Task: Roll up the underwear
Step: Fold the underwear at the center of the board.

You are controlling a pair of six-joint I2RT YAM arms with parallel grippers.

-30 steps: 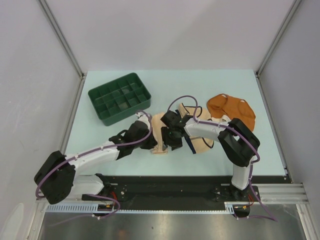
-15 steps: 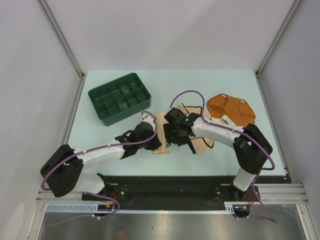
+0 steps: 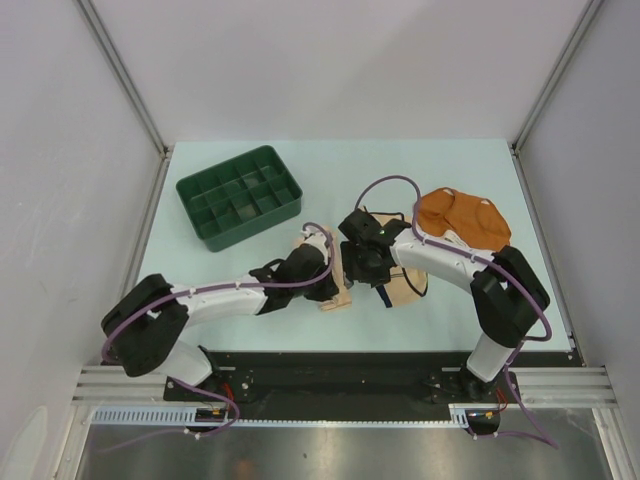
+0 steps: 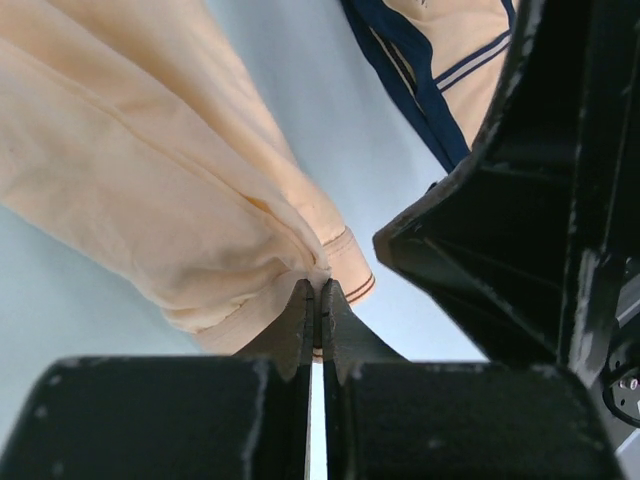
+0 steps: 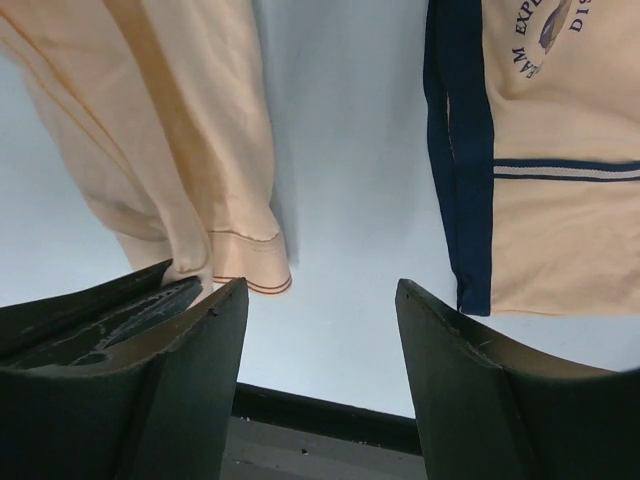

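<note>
Peach-coloured item, nearest the arm bases: pale peach underwear (image 4: 150,180). Soft matte cloth, bunched into loose folds, hem stitched with a thin brown line. It lies on the table (image 3: 420,170) near the front edge, about centre.

Left end effector (image 4: 315,290): fingers pressed together, pinching a thin fold of this cloth by the hem. Risk, as judged: so little fabric is caught that it may slip free when pulled. The whole garment may also drag across the smooth table instead of turning over, giving a loose, lopsided roll.

Right end effector (image 5: 318,300): black fingers spread wide, holding nothing, hovering over bare table between the peach piece and the next. Risk, as judged: closing here could snag the neighbour's trim or knock the other arm, since the two sit close together.

Cream underwear (image 5: 560,200): lying flat, smooth cloth, dark navy-black binding, striped band, printed lettering. Just beside the peach one, not touching.

Rust-orange underwear (image 3: 460,218): crumpled, cream edging, farther right.

Compartment tray (image 3: 255,226): dark green rigid plastic, rectangular grid, far left, well apart.
</note>
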